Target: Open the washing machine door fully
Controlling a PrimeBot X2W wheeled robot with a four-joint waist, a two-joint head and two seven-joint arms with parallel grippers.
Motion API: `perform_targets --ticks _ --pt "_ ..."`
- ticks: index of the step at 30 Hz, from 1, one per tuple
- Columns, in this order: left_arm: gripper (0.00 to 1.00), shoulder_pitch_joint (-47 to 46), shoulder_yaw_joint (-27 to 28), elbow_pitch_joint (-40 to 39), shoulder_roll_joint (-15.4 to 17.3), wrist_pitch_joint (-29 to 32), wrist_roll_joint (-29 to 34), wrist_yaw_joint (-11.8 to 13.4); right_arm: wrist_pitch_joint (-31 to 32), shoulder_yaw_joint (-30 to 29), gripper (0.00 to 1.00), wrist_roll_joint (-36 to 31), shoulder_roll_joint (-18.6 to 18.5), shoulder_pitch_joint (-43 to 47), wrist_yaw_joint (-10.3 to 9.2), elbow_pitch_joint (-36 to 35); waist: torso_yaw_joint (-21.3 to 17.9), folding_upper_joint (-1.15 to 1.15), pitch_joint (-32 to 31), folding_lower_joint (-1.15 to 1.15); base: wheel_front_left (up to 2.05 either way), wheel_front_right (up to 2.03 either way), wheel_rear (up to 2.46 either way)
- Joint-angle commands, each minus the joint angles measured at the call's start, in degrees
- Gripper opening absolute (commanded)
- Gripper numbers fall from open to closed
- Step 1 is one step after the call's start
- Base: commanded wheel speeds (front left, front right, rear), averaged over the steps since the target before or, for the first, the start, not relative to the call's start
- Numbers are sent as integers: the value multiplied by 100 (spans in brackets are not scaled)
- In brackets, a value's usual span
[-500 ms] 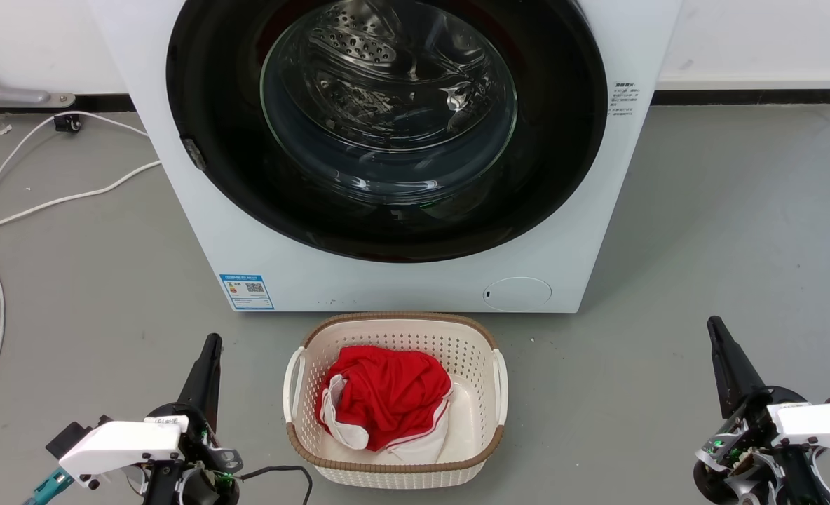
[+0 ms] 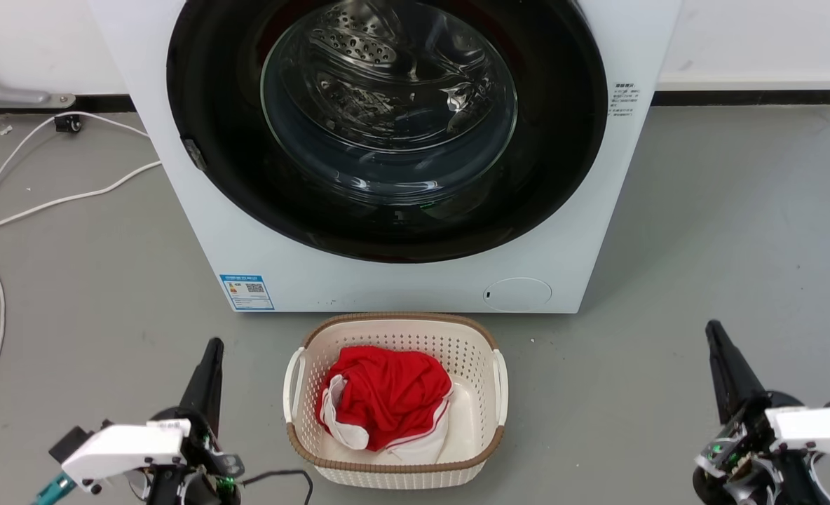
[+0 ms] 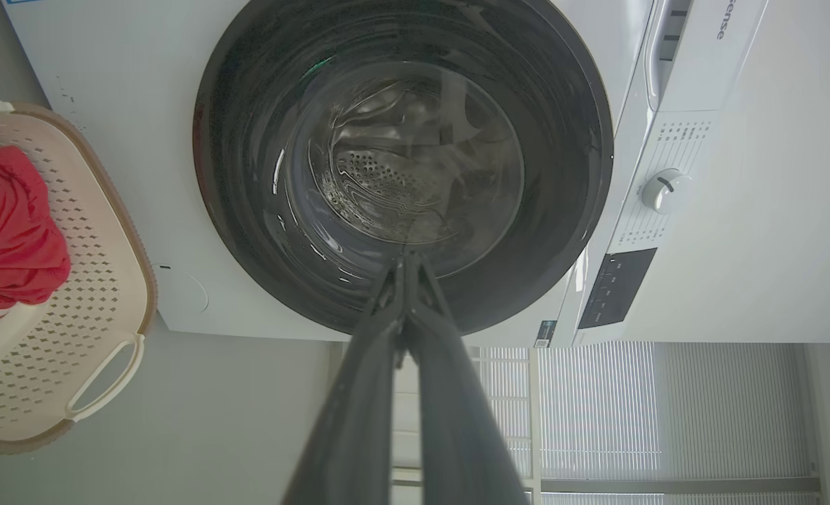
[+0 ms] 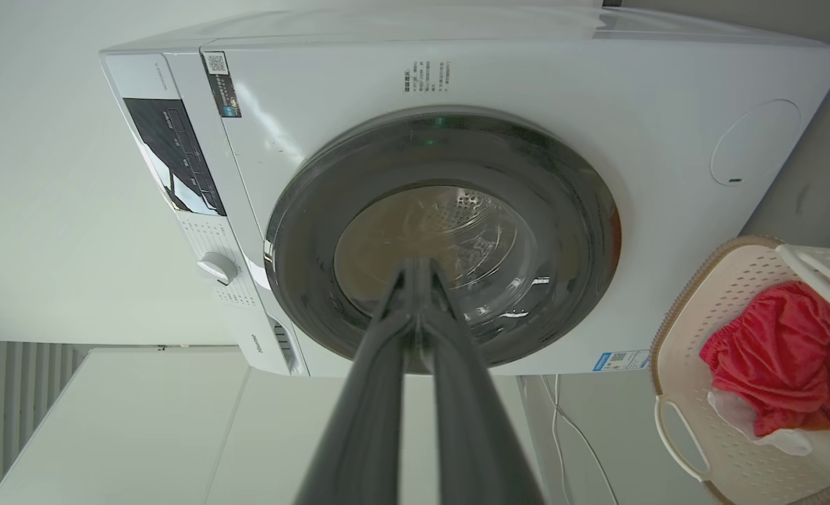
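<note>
Floor (image 2: 737,231), left gripper (image 2: 213,345), right gripper (image 2: 713,328) upright, pinched

Long dark jaws, white wrist housings (image 2: 124,445), black cable (image 2: 282,473)

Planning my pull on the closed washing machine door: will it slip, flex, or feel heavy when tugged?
The washing machine door looks glossy and smooth, so its face is probably slippery; the small grey catch on its rim seems better purchase. A wide disc with a glass bowl, it is likely stiff and fairly heavy, swinging rather than bending.
</note>
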Motion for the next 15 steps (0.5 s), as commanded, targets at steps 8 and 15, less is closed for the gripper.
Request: perform_targets --ticks 8,15 --pt "100 28 -178 0 -7 -191 118 4 -194 64 100 -105 3 129 0 -87 7 0 -5 0 0 0 0" --pt "100 19 -239 -160 -4 -360 410 3 -361 84 100 -509 4 190 0 -275 26 0 -12 0 0 0 0"
